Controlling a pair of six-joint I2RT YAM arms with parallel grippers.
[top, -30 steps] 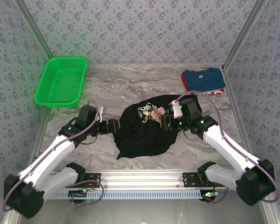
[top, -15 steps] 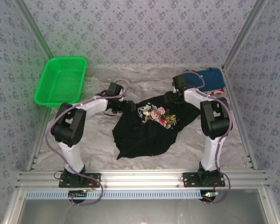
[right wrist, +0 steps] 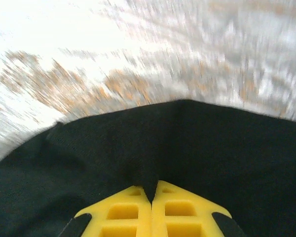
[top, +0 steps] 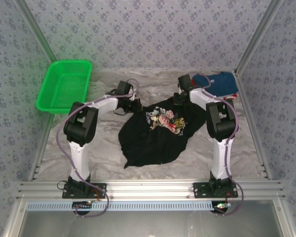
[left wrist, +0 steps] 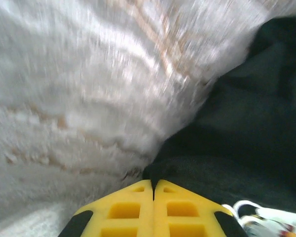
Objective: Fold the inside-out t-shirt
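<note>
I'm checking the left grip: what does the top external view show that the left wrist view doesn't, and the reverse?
Overhead adds the green basket, the folded blue shirt and the whole crumpled outline of the black t-shirt. The wrist view adds the left claw close up, shut on the t-shirt's edge. Shared: the t-shirt, its print and the marbled table.

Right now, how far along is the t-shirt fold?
Done: nothing folded yet; the t-shirt lies crumpled on the table. In hand: the left claw and right claw are each shut on its far edge, apparently to pull it out flat. Left: spreading it, then every fold. The blue shirt and green basket sit apart.
</note>
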